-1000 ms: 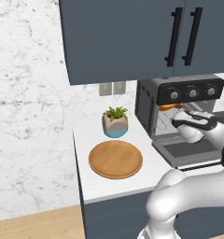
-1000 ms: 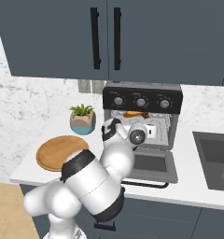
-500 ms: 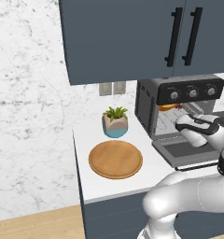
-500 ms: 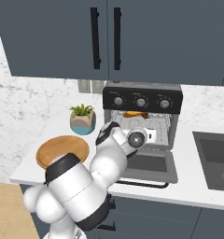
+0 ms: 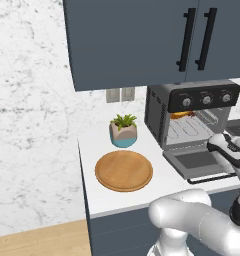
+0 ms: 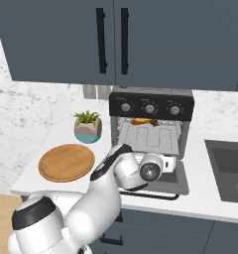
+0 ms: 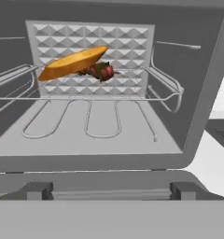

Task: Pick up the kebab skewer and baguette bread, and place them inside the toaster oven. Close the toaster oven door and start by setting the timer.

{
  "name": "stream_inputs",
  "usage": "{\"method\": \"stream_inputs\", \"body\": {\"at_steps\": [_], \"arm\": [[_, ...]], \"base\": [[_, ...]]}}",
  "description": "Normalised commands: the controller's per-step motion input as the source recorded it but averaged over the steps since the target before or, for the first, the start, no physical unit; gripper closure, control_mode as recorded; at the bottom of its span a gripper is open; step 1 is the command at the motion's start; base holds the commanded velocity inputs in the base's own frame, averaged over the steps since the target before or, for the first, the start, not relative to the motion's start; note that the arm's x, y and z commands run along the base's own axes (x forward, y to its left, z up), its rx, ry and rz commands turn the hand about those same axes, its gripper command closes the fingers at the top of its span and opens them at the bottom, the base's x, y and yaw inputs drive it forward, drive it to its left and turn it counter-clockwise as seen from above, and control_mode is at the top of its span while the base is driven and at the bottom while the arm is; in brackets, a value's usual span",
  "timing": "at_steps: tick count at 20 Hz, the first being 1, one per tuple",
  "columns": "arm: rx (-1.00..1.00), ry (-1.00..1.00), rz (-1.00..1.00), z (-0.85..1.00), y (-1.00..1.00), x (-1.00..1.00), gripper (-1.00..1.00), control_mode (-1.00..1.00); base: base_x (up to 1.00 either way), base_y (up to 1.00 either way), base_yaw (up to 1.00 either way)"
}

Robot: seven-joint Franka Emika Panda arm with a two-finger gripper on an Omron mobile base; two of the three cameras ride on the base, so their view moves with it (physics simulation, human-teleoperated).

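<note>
Nearest to us, our tool (image 6: 166, 163) hangs just over the toaster oven door (image 6: 163, 184), which lies folded down flat at the front edge of the table (image 5: 112, 197). Its jaws stand wide apart and empty; nothing is between them.

Past the door, the toaster oven (image 5: 192, 117) gapes open to the left of the sink, its three knobs (image 6: 149, 108) in a row across the top panel. In the hand view we look straight into the cavity: the wire rack (image 7: 88, 93) spans the chamber, and on it, toward the back wall, lies the baguette bread (image 7: 73, 62), tilted, with the kebab skewer (image 7: 101, 71) touching it and partly hidden behind its right end.

Off to the left, nearer the table's front edge, sits the wooden plate (image 5: 124, 170), with a potted plant (image 5: 123, 131) behind it by the wall.

We judge that both foods are loaded, so the step in hand is closing the door. Next we need to get the tool under the door's free front edge or its bar handle, then swing it up on its hinge until it meets the frame, taking care not to snag the rack. After that comes turning the timer knob; we cannot tell which of the three it is.
</note>
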Motion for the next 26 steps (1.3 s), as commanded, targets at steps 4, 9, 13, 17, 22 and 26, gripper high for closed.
{"method": "stream_inputs", "body": {"at_steps": [4, 9, 13, 17, 22, 26], "arm": [[0.0, 0.04, 0.0, -0.12, -0.31, -0.69, -1.0, -1.0], [0.0, 0.06, 0.0, -0.19, -0.2, -0.43, -1.0, -1.0], [0.0, 0.06, 0.0, -0.27, -0.09, -0.29, -1.0, -1.0], [0.0, 0.03, 0.0, -0.26, -0.06, -0.22, -1.0, -1.0], [0.0, 0.02, 0.0, -0.22, -0.11, -0.17, -1.0, -1.0], [0.0, 0.01, 0.0, -0.21, -0.24, -0.18, -1.0, -1.0]], "base": [[0.0, 0.0, 0.0], [0.0, 0.0, 0.0], [0.0, 0.0, 0.0], [0.0, 0.0, 0.0], [0.0, 0.0, 0.0], [0.0, 0.0, 0.0]]}}
